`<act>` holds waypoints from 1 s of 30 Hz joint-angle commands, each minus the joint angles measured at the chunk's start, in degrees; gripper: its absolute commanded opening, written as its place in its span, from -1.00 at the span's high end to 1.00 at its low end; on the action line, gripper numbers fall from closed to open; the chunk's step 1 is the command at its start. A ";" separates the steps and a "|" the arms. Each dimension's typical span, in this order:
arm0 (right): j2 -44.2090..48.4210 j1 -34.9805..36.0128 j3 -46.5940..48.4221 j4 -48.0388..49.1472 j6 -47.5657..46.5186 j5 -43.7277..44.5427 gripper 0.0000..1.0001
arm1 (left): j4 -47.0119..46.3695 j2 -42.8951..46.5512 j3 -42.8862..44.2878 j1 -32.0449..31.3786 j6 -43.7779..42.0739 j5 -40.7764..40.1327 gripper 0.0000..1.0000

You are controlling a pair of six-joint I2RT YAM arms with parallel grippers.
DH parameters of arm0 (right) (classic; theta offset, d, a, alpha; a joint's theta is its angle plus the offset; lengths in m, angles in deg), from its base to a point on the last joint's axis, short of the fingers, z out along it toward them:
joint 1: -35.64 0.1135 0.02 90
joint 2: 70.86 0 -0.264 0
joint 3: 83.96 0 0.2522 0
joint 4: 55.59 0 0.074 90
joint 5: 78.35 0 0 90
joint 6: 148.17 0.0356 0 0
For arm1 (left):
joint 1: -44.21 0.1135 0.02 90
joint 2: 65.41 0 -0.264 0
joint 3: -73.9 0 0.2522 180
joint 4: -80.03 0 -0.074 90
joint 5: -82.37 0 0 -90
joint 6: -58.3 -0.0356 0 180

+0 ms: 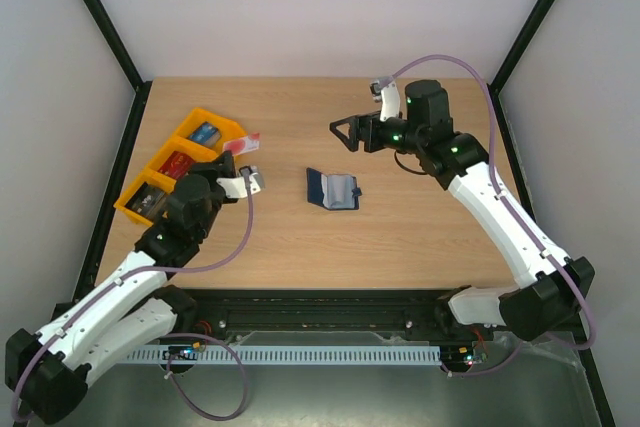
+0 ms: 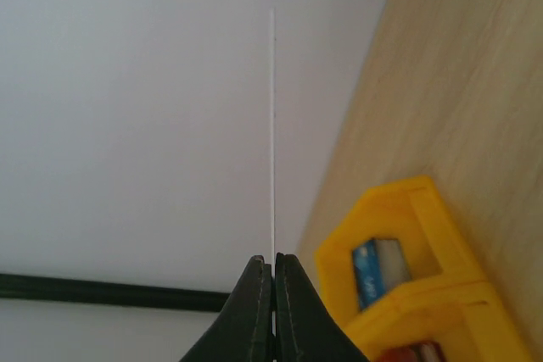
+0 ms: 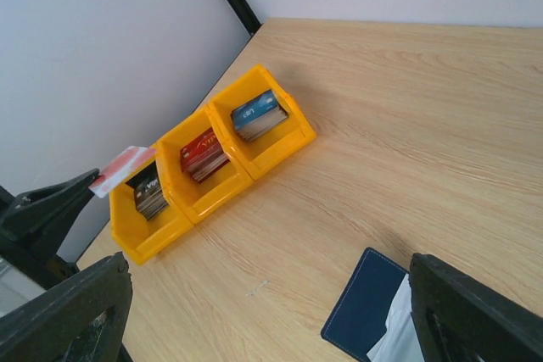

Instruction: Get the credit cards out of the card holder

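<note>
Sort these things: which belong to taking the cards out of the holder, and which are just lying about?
Job: holder, lying open; card, pinched in left tool; yellow tray, for the cards taken out.
Lying about: the tray's three card stacks.

The card holder (image 1: pixel 321 187) is navy blue outside, and pale, see-through plastic sleeves show at its open side. The tray (image 1: pixel 226 126) is orange-yellow. Its three compartments hold a blue card stack (image 3: pixel 257 114), a red card stack (image 3: pixel 202 152) and a dark grey card stack (image 3: pixel 148 191). A red-and-white card (image 1: pixel 246 144) sits in the black left claw (image 2: pixel 273 264). The right claw (image 1: pixel 341 134) is black too. The counter (image 1: pixel 420 237) is light wood with fine straight grain. The arms are white with black joints and carry lilac cables.
</note>
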State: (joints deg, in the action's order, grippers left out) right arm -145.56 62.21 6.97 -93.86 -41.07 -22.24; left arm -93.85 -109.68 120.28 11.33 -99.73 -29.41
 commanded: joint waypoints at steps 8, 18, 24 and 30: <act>0.62 0.04 -1.34 0.16 -0.41 2.46 -0.75 | 27.39 -14.17 12.58 1.59 33.38 -1.65 0.96; -3.65 -1.38 -1.57 -0.09 -2.43 6.52 -0.78 | 29.53 -44.39 25.96 -1.57 45.20 -14.94 0.96; -10.22 -5.99 4.18 -3.84 -2.35 10.48 -0.82 | 26.26 -59.08 34.14 -4.12 49.33 -20.74 0.96; -19.11 -12.65 14.55 -17.02 2.90 13.82 -0.78 | 26.67 -68.88 39.95 -6.74 50.86 -23.28 0.96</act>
State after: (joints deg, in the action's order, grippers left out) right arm -161.66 52.55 15.54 -100.42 -41.35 -12.87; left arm -68.47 -174.10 156.08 5.38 -52.76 -49.19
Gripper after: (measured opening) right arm 0.901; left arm 0.021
